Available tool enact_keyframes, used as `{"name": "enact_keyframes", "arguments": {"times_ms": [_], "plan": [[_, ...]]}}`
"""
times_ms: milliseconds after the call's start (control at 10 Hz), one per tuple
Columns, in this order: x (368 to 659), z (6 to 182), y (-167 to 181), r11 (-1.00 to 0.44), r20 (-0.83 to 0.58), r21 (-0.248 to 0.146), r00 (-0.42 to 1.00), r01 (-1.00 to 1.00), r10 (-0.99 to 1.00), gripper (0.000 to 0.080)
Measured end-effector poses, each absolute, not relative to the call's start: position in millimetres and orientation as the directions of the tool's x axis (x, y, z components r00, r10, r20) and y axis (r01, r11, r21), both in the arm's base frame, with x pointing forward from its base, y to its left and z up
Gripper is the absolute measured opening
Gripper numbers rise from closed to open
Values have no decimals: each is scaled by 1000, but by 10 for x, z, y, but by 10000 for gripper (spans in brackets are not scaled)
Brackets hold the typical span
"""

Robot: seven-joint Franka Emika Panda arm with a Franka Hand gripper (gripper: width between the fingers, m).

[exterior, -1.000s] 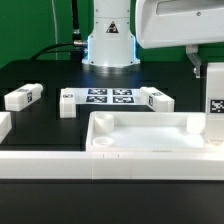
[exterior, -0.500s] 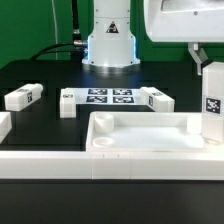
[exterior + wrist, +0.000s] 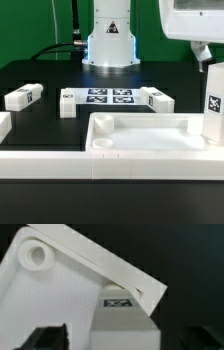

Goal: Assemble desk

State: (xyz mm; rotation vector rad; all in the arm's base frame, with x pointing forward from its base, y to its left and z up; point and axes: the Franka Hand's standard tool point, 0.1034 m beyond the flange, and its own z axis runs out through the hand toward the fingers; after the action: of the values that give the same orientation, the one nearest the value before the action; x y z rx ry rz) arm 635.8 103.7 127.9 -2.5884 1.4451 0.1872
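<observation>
The desk top, a white tray with round corner sockets, lies at the front. One white tagged leg stands upright in its corner at the exterior view's right, slightly tilted. My gripper sits over the top of this leg. In the wrist view the leg runs between the dark fingers, with a dark gap showing on one side, so the jaws stand open around it. The tray's corner socket shows beyond. Three more legs lie on the black table.
The marker board lies flat between the loose legs, in front of the robot base. A long low white rail runs along the front edge. A white piece pokes in at the exterior view's left.
The wrist has turned almost in place. The jaws have widened off the upright leg, which stays standing in the tray corner.
</observation>
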Motion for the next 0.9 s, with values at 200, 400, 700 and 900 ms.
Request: {"name": "enact_keyframes", "arguments": {"times_ms": [200, 400, 700, 900], "plan": [[6338, 1292, 1024, -643, -192, -94, 648, -760, -737, 641], [6349, 1298, 1026, -787, -169, -123, 795, -604, -583, 647], [6346, 1293, 1027, -883, -143, -152, 894, -444, -425, 648], [6335, 1273, 1023, -967, -93, -125, 973, -222, -212, 648]]}}
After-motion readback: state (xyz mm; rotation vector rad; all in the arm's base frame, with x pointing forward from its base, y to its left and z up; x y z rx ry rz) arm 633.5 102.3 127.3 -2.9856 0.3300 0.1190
